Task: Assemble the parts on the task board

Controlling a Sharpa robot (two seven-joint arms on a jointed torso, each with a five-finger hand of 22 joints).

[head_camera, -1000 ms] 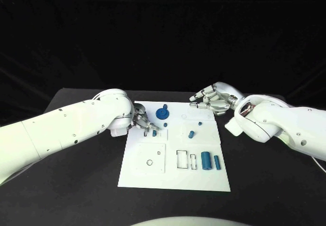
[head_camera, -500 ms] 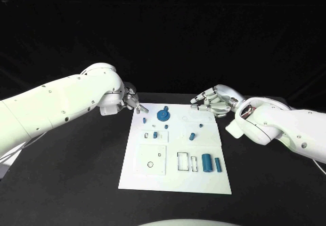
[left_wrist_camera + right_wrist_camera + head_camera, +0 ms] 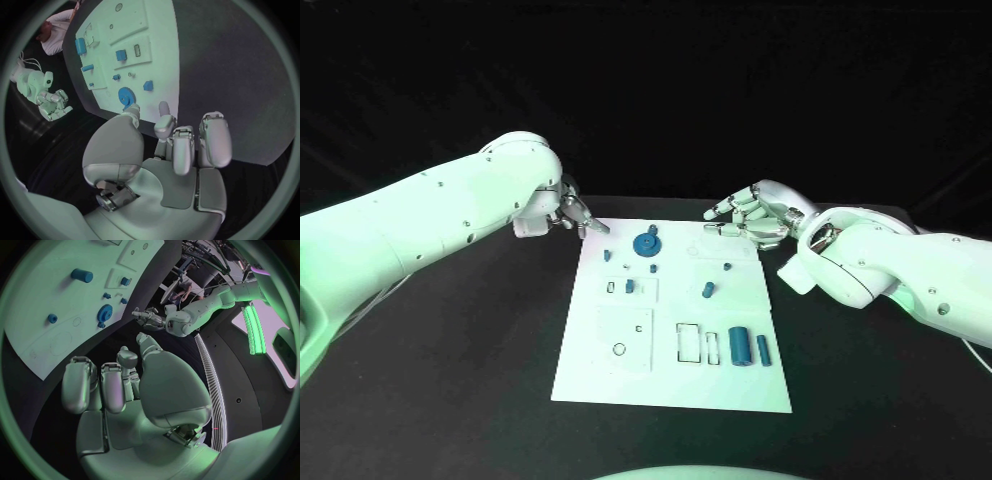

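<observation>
Black surface [image 3: 459,380], dark backdrop behind; white task board [image 3: 733,385] lies lengthwise at the middle of the surface.

Item 1, task board. White rectangular plate with outlined recesses: a raised square panel with a small oval hole on its near left part, narrow rectangular slots on its near right part.

Item 2, parts on the board. Blue gear [image 3: 646,242] with a hub, at the far end, seen also in the left wrist view [image 3: 127,94] and the right wrist view [image 3: 104,312]. Large blue cylinder [image 3: 738,346] and slimmer blue cylinder [image 3: 763,348], lying side by side near the right edge beside the slots. Small blue peg [image 3: 708,290] at mid-board, tilted. Small blue piece [image 3: 630,286] in the square recess left of centre. Several tiny blue pieces lie between the gear and the mid-board; their shapes are too small to tell.

Item 3, left hand [image 3: 571,213]. Positioned just off the far left corner of the board, above the surface, near the gear but apart from it. Fingers [image 3: 214,139] curled forward and close together, thumb alongside; nothing is seen between them.

Item 4, right hand [image 3: 751,216]. Positioned at the far right corner of the board, over its edge. Fingers [image 3: 77,385] bent inward toward the palm, thumb beside them; no part is held.
</observation>
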